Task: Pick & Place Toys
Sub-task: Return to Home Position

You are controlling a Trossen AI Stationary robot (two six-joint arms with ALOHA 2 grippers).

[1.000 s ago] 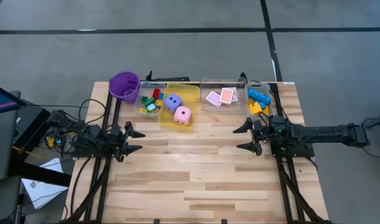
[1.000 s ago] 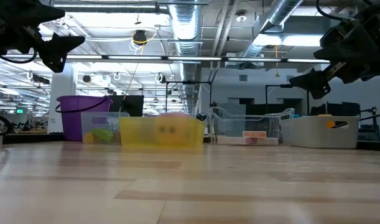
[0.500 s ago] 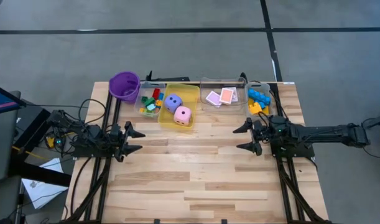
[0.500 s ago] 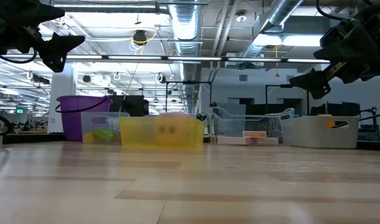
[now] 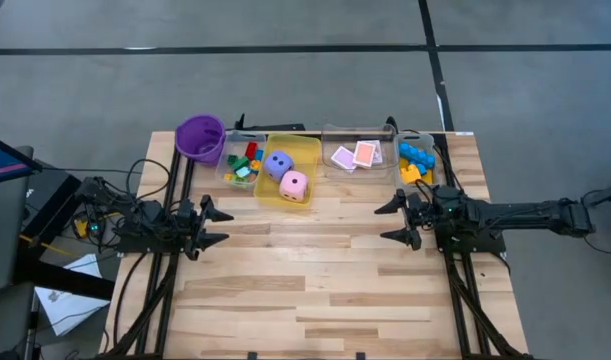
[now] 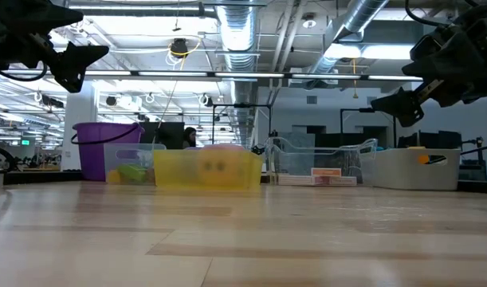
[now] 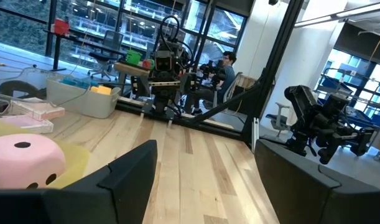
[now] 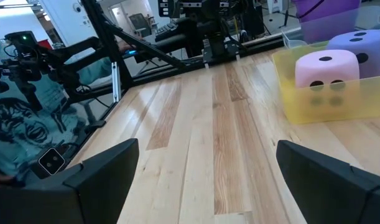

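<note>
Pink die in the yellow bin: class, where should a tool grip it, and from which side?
Come from above, since the walls of the yellow bin surround the pink die. Close on two opposite flat faces, probably those not facing the purple die.

Table (image 5: 325, 290) smooth wood; pink die (image 5: 294, 186) matt foam; bin (image 6: 307, 159) clr plastic.

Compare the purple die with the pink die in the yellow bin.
The purple die is violet; the pink die is pink. The purple die sits at the far side of the yellow bin, the pink die nearer the arms. Both are dotted cubes inside it. Left pincer and right pincer hover open, away.
</note>
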